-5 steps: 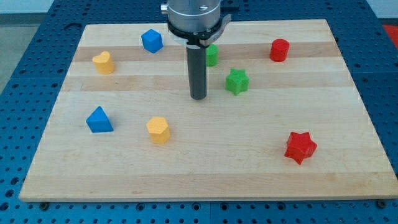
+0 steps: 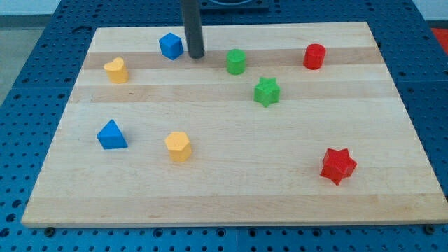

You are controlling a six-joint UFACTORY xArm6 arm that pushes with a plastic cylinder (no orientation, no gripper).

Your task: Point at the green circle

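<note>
While the red star [image 2: 338, 165] sits nearest the board's [image 2: 231, 203] bottom edge, we see open wood up to the green circle [image 2: 236, 61]; our tip [image 2: 196, 56], gripping nothing, stands between it and the blue block [image 2: 171, 46].

one view, high front, whole board [image 2: 231, 189]

Wooden board [image 2: 231, 189] on blue pegboard [image 2: 21, 42]
</note>
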